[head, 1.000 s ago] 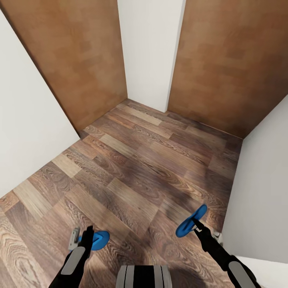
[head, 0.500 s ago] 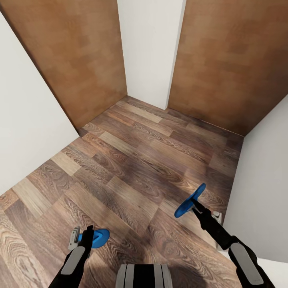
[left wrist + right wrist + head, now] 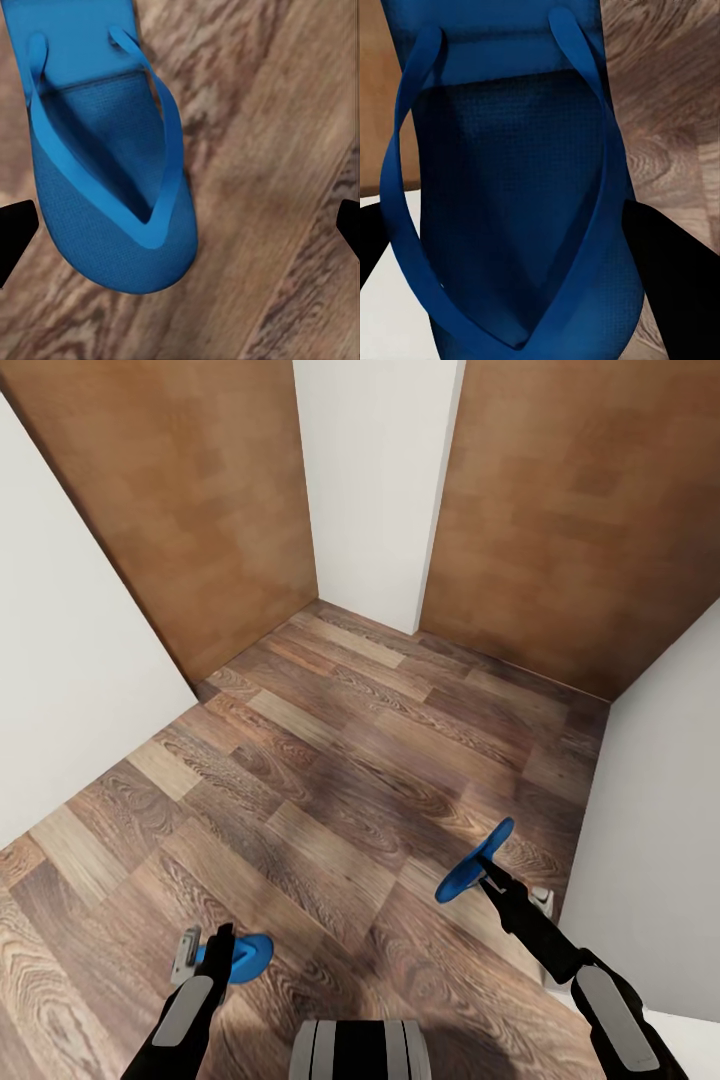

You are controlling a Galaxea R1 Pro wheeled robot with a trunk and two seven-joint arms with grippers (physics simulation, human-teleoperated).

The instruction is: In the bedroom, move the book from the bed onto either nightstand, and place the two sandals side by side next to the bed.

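We carry one blue sandal in the right gripper, the left one open over the other sandal, facing a corner of two brown doors [image 3: 590,510] and white walls, with no bed ahead of us. At the lower left of the head view our left gripper [image 3: 215,958] has a sandal [image 3: 245,958] at its tips. In the left wrist view that sandal [image 3: 105,172] lies between two dark, widely parted fingertips [image 3: 15,232], so the jaws do not clamp it. At the lower right, the right gripper [image 3: 487,880] is closed on the other sandal [image 3: 475,860], held tilted on edge, its sole [image 3: 517,225] close between the fingers. The risks we see are the left sandal slipping free as we turn, and our right arm brushing the white wall [image 3: 650,810] just beside it.
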